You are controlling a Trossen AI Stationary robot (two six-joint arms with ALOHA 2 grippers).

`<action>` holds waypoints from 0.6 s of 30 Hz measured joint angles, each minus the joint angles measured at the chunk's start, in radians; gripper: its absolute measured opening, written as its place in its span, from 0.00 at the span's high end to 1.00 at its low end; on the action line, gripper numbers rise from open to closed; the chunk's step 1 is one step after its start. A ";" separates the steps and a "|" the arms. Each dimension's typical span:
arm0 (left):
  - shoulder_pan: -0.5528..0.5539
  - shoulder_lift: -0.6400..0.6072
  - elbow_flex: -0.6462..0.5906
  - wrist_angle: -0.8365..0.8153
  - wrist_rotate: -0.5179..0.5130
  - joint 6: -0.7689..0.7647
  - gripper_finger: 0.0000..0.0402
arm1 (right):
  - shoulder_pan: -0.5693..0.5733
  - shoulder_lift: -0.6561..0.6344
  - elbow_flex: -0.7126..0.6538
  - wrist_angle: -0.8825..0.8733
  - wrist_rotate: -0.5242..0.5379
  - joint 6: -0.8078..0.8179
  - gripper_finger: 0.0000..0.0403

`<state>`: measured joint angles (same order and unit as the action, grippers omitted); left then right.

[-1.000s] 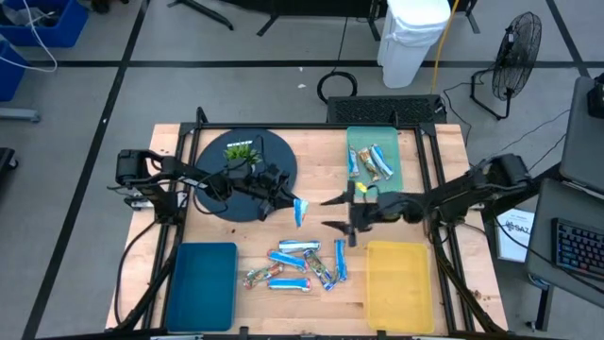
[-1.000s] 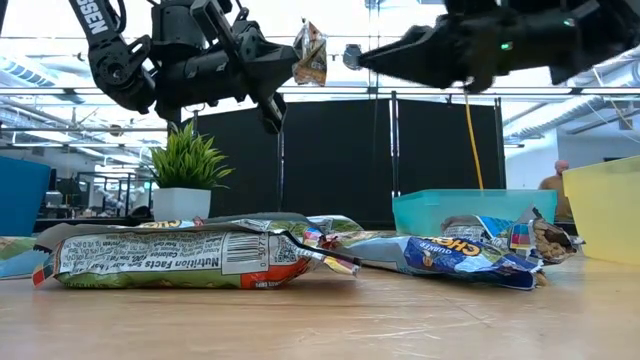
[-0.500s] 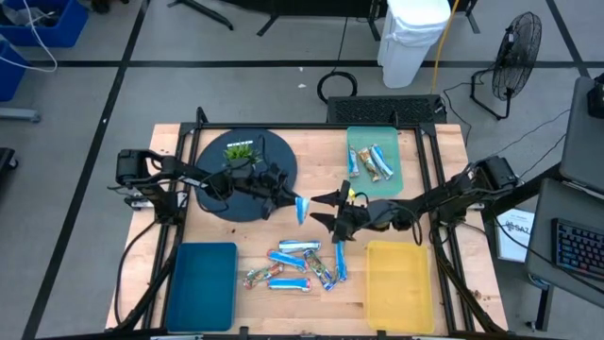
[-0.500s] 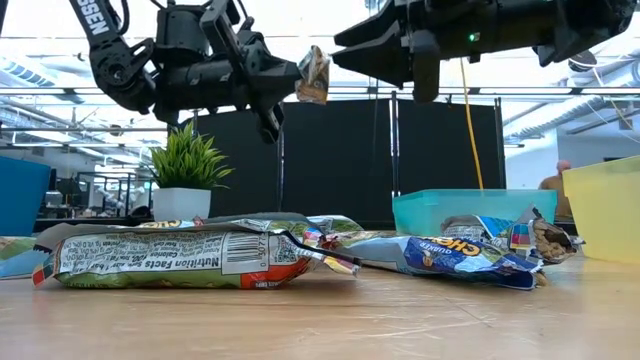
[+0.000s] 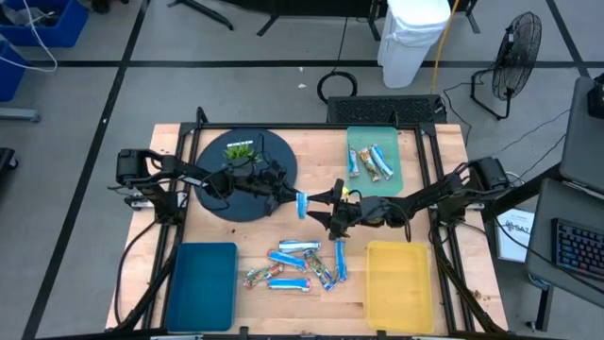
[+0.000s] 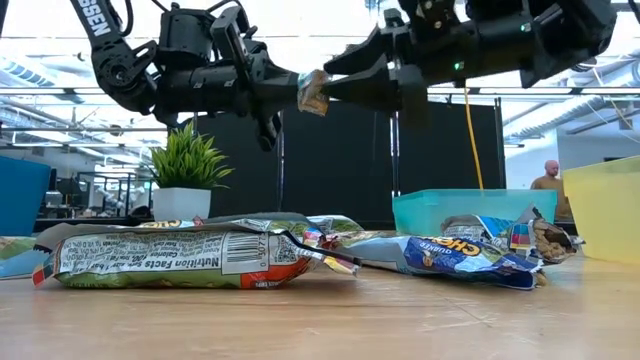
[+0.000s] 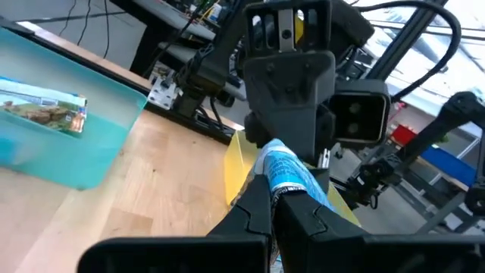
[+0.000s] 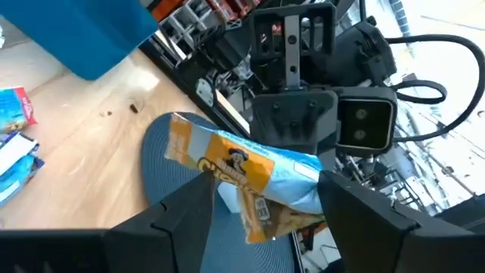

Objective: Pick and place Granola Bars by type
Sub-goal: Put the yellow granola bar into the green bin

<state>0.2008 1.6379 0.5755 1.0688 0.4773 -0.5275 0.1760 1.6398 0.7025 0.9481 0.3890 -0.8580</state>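
High view shows you a handover in mid-air above the table's middle: the left gripper [image 5: 288, 199] is clamped on one end of a blue-wrapped bar [image 5: 302, 204], and the right gripper [image 5: 326, 209] faces it with fingers spread wide on either side of the bar's free end, not yet closed. Your main risk is timing, in my judgement. If the left lets go before the right has closed, the bar drops onto the pile of bars [image 5: 300, 264] lying on the wood below, between the blue tray [image 5: 201, 283] and the yellow tray [image 5: 400, 276]. The wrapper looks slick and crumpled in the right wrist view, so a pinch on the loose edge alone could slip. The two grippers are also very close, so any further advance could knock fingertips together. Three bars already lie in the teal tray [image 5: 389, 177]
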 joint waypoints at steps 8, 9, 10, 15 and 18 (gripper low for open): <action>-0.002 0.000 0.000 -0.010 -0.015 -0.006 0.99 | -0.005 0.098 0.024 0.230 -0.001 -0.095 0.44; -0.002 0.000 0.000 -0.010 -0.015 -0.006 0.99 | -0.005 0.104 0.036 0.231 -0.001 -0.105 0.44; -0.002 0.000 0.000 -0.012 -0.015 -0.005 0.99 | -0.008 0.111 0.050 0.231 0.001 -0.112 0.44; -0.005 0.000 0.000 -0.029 -0.019 0.005 0.99 | -0.014 0.126 0.098 0.231 0.001 -0.123 0.45; -0.008 0.000 0.000 -0.045 -0.018 0.018 0.99 | -0.014 0.125 0.111 0.233 0.001 -0.127 0.45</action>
<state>0.1932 1.6379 0.5758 1.0237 0.4589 -0.5094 0.1621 1.7645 0.8134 1.1807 0.3898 -0.9845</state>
